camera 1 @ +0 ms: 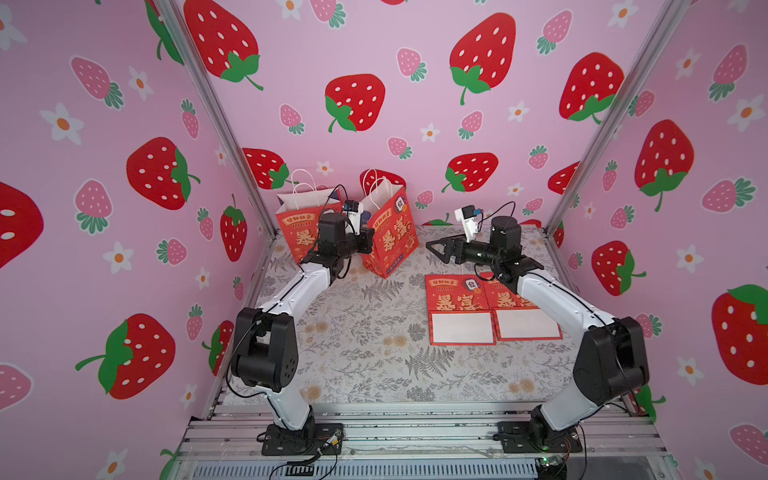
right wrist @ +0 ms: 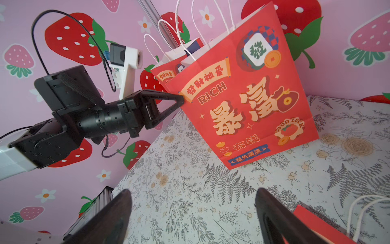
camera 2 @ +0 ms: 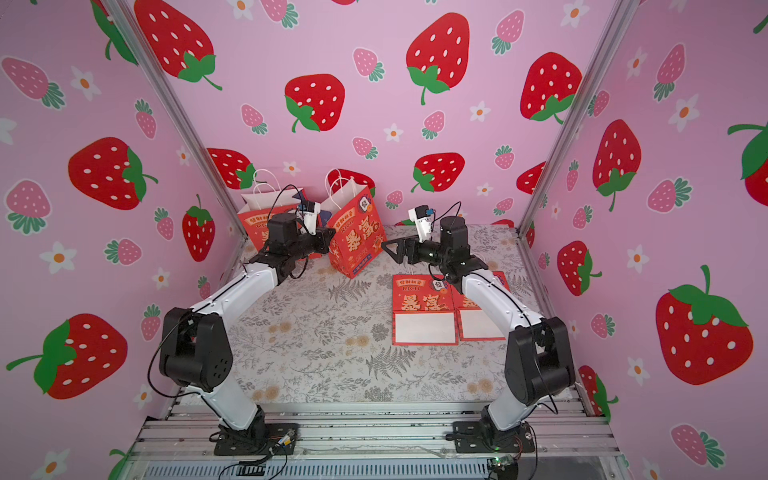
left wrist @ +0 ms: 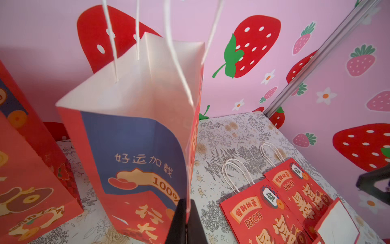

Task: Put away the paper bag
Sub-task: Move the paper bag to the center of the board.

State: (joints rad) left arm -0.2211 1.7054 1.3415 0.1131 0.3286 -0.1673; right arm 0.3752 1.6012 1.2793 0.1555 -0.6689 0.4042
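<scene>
At the left fingers (left wrist: pixel 179 224), clenched on a vertical corner crease of the upright paper bag (left wrist: pixel 135 147), which stands open near the back of the counter (camera 1: pixel 353 365); right fingers (right wrist: pixel 118 211) spread, empty, facing it, apart. Likely best: hold that crease firmly, let the right side push the gusset inward, slowly. Paper thin, stiff, creased, red outside, white inside; boxy, cord-handled.

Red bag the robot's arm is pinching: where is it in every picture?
Top view: pinched bag, far side, left of centre.
Top view: same place.
Left wrist: close up, its edge in the shut left gripper.
Right wrist: printed front facing the camera.
Landmark: the corner bag beside it.
</scene>
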